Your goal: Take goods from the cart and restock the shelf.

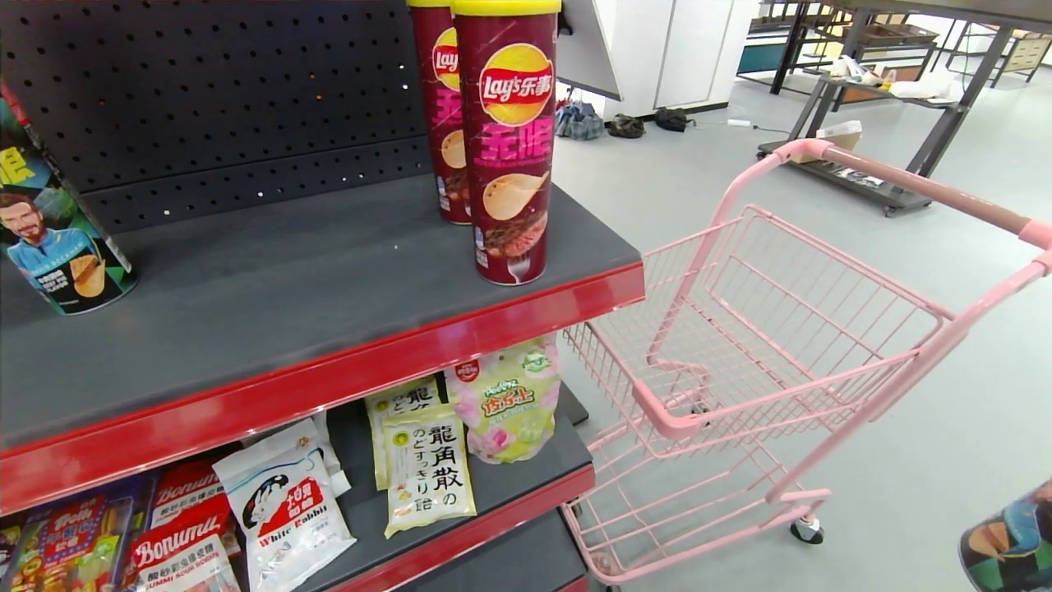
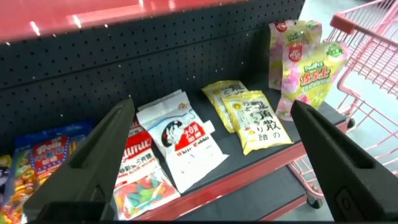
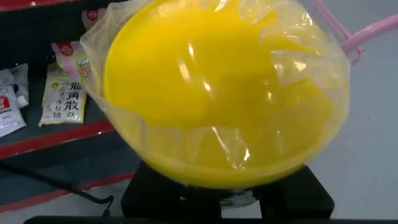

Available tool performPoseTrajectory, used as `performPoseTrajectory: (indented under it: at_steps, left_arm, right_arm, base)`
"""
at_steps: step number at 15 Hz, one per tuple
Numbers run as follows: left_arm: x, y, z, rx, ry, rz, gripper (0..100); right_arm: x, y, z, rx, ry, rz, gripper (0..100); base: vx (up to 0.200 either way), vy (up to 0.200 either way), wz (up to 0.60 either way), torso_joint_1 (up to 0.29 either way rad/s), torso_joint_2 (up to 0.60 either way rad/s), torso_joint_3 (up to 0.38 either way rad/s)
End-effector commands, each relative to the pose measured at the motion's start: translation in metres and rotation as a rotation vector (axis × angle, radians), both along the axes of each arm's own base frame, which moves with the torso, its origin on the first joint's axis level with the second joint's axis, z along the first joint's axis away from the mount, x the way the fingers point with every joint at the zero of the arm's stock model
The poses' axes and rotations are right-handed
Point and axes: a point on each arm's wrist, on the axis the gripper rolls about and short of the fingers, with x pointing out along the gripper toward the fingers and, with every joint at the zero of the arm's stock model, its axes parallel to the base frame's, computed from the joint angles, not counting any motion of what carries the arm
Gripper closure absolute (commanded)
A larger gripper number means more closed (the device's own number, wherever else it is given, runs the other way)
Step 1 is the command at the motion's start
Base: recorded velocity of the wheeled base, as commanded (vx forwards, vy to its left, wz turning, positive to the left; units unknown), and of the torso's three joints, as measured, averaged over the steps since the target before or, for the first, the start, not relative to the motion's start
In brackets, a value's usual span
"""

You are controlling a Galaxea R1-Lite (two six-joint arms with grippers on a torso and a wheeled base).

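Observation:
A chip can with a yellow lid (image 3: pixel 217 87) under clear wrap stands right in front of the right wrist camera, with my right gripper shut on it. Its green printed body (image 1: pixel 1009 536) pokes into the head view's lower right corner, beside the pink cart (image 1: pixel 789 329), whose basket holds nothing. Two maroon chip cans (image 1: pixel 507 140) stand at the right end of the grey upper shelf (image 1: pixel 271 288), and a green can (image 1: pixel 62 238) stands at its left end. My left gripper (image 2: pixel 211 106) is open, facing the lower shelf (image 2: pixel 249 165) with nothing between its fingers.
The lower shelf carries candy bags: a white bag (image 1: pixel 283 501), yellow bags (image 1: pixel 427 469), a floral pouch (image 1: pixel 509 403) and red bags (image 1: pixel 181 534). The upper shelf has a red front lip (image 1: pixel 345 370) and a bare middle. Grey floor and metal tables (image 1: pixel 888 90) lie beyond the cart.

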Motion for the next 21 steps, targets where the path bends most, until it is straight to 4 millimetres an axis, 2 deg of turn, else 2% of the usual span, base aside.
performPoseTrajectory:
  at_steps: [1, 4, 7, 9, 13, 16, 19, 21]
  left_arm:
    - [0.000, 0.000, 0.000, 0.001, 0.001, 0.000, 0]
    - [0.000, 0.000, 0.000, 0.001, 0.001, 0.002, 0]
    - [0.000, 0.000, 0.000, 0.001, 0.001, 0.002, 0]
    - [0.000, 0.000, 0.000, 0.001, 0.001, 0.002, 0]
    - [0.000, 0.000, 0.000, -0.001, 0.001, 0.002, 0]
    - [0.000, 0.000, 0.000, -0.001, 0.001, 0.002, 0]
    - [0.000, 0.000, 0.000, -0.001, 0.001, 0.002, 0]
    - [0.000, 0.000, 0.000, -0.001, 0.001, 0.002, 0]
  right_arm:
    - [-0.012, -0.001, -0.001, 0.004, -0.048, 0.001, 100]
    - [-0.007, -0.001, 0.003, -0.015, -0.046, 0.011, 100]
    - [0.009, 0.001, 0.017, -0.022, -0.022, 0.020, 100]
    - [0.028, 0.003, 0.027, -0.023, -0.015, 0.023, 100]
    - [0.056, 0.006, 0.035, -0.019, -0.016, 0.043, 100]
    - [0.066, 0.007, 0.037, -0.023, 0.002, 0.039, 100]
    - [0.064, 0.006, 0.033, -0.038, 0.012, 0.033, 100]
    - [0.064, 0.006, 0.028, -0.039, 0.029, 0.035, 100]
  base:
    - [0.000, 0.000, 0.00, 0.110, -0.42, -0.286]
    - [0.000, 0.000, 0.00, 0.159, -0.50, -0.346]
    - [0.000, 0.000, 0.00, 0.189, -0.56, -0.373]
    - [0.000, 0.000, 0.00, 0.210, -0.60, -0.386]
    - [0.000, 0.000, 0.00, 0.201, -0.51, -0.323]
    - [0.000, 0.000, 0.00, 0.162, -0.39, -0.233]
    - [0.000, 0.000, 0.00, 0.019, -0.05, -0.027]
    - [0.000, 0.000, 0.60, 0.010, -0.01, -0.002]
